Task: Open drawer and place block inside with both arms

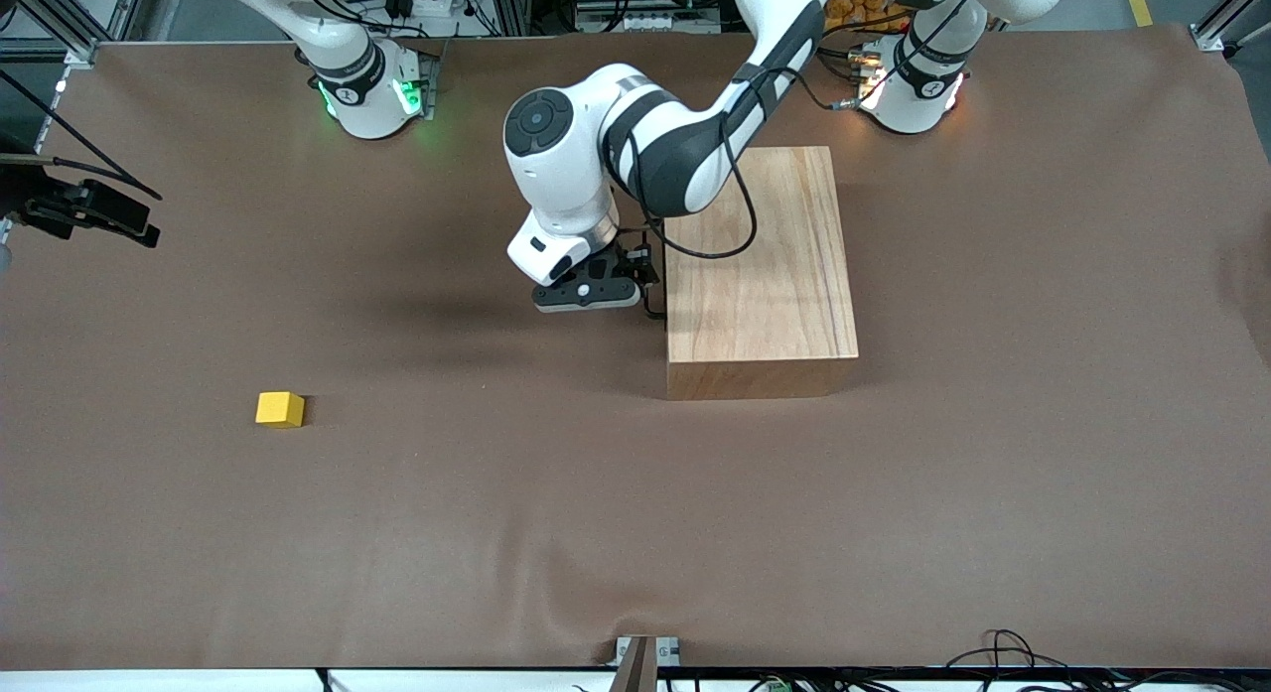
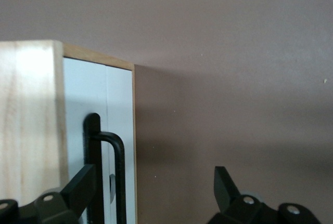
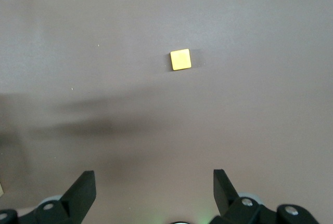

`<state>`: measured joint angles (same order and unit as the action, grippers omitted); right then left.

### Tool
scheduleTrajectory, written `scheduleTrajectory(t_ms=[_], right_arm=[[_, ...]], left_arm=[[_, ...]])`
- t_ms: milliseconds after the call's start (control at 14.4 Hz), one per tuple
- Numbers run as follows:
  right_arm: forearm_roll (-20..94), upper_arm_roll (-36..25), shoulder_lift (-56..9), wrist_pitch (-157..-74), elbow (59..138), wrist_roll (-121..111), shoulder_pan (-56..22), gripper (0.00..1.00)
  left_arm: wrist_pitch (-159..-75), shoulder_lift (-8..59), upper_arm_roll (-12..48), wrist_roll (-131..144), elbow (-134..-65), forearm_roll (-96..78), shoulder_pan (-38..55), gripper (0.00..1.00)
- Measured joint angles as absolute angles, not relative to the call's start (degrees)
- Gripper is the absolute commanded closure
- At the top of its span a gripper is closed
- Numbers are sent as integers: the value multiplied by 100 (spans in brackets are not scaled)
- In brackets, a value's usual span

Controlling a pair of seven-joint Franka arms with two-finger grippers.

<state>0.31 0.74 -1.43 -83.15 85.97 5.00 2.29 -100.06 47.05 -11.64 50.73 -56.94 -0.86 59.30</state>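
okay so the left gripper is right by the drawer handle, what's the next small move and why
Probably ease the left gripper sideways so the handle sits between its open fingers, then close. The drawer looks shut, and one finger overlaps the handle rather than straddling it. The block lies on the table below the open right gripper.

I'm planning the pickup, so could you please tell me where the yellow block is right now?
In the front view the block sits alone on the brown table, toward the right arm's end, apart from the wooden box.
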Motion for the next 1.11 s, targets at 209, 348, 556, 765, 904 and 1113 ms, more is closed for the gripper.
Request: scheduleTrajectory(t_ms=[209, 348, 556, 765, 904, 1113], right_arm=[[31, 74, -143, -8327, 8597, 500, 229, 0], [32, 75, -143, -8329, 8596, 501, 229, 0], [32, 74, -143, -8330, 8596, 501, 229, 0], [32, 74, -143, -8331, 8596, 501, 229, 0], [32, 74, -143, -8331, 8596, 501, 229, 0], [32, 75, -143, -8331, 8596, 501, 229, 0]], left_arm=[[-9560, 4782, -1165, 5073, -5690, -85, 6056, 0], [-9253, 4784, -1165, 5073, -5686, -85, 6104, 0], [-9206, 4849, -1164, 5071, -5687, -85, 6120, 0], [-9214, 4970, -1163, 5071, -5684, -85, 6156, 0], [-9217, 4981, -1162, 5068, -5680, -85, 6166, 0], [-9211, 4982, -1131, 5065, -5670, -85, 6174, 0]])
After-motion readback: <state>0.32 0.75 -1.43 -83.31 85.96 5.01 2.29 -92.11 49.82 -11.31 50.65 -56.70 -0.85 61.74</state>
